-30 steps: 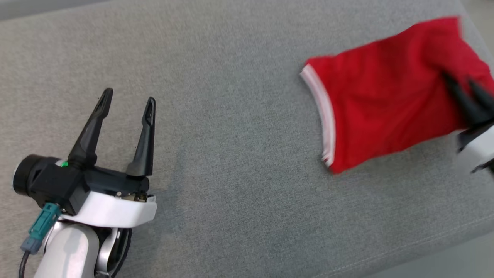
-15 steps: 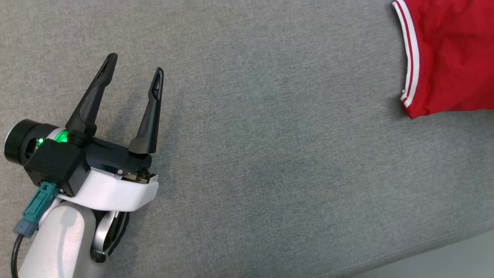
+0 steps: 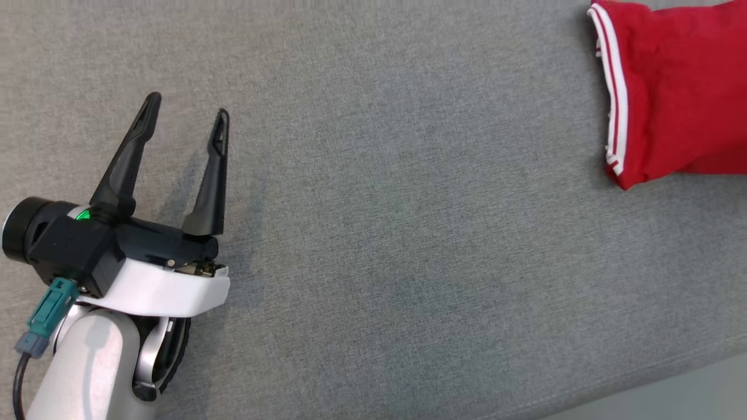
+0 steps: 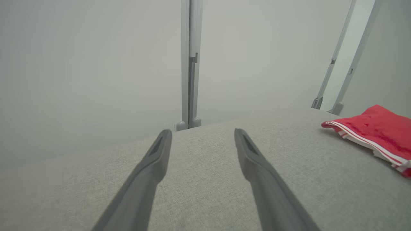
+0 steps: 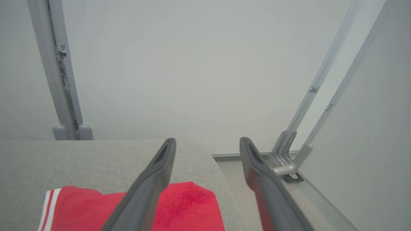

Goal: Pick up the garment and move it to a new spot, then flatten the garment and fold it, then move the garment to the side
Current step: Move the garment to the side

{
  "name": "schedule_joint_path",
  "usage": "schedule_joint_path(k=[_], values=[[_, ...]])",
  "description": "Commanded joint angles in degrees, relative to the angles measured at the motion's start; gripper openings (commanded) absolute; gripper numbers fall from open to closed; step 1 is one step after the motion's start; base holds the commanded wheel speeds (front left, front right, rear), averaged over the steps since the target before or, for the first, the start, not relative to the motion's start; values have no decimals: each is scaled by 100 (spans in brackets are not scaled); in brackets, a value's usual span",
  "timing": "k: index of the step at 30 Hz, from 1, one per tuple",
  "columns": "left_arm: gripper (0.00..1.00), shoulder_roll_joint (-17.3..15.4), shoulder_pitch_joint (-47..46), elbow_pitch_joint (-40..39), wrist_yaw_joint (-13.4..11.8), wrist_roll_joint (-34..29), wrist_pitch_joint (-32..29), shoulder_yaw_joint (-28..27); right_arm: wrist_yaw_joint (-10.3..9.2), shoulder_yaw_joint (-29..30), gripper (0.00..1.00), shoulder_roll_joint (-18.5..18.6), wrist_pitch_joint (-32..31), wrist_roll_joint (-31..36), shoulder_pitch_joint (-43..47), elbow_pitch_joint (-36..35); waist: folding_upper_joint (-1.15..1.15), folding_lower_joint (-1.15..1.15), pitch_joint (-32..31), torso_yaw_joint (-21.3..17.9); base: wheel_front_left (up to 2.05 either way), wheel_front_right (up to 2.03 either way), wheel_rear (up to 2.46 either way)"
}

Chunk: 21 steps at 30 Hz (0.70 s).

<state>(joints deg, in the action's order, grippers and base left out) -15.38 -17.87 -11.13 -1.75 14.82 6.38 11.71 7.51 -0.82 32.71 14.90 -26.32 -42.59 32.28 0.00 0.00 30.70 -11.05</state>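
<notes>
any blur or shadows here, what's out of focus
Head view: sharp, evenly lit, soft shadow on the grey cushion beside the left gripper. Left wrist view: its near fingers blurred, red garment sharper. Right wrist view: right gripper fingers blurred, frame posts lean.

Grey upholstered surface (image 3: 373,233); red garment (image 3: 677,87) lies near right end.

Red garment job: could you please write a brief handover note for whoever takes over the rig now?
Left gripper: open, empty, over the grey fabric-covered surface, well apart from the red garment with white-striped trim.
Right gripper: open, empty, above the garment.
Garment: lies compact, apparently folded, at the surface's right end, not gripped.
Done: apparently the folding and the move aside.
Left: probably only checking the fold.
</notes>
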Motion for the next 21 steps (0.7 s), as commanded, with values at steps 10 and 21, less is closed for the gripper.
schedule_joint_path(k=[10, 21], values=[[100, 105, 429, 199, -245, 199, 195, -149, -5, 516, 100, -1558, -198, 749, 1745, -2102, 0, 0, -913, 272, 0, 0, 0], [100, 143, 812, 272, -426, 281, 307, -244, -4, 324, 100, -2326, -771, 948, 2744, -3136, 0, 0, -1360, 643, 0, 0, 0]])
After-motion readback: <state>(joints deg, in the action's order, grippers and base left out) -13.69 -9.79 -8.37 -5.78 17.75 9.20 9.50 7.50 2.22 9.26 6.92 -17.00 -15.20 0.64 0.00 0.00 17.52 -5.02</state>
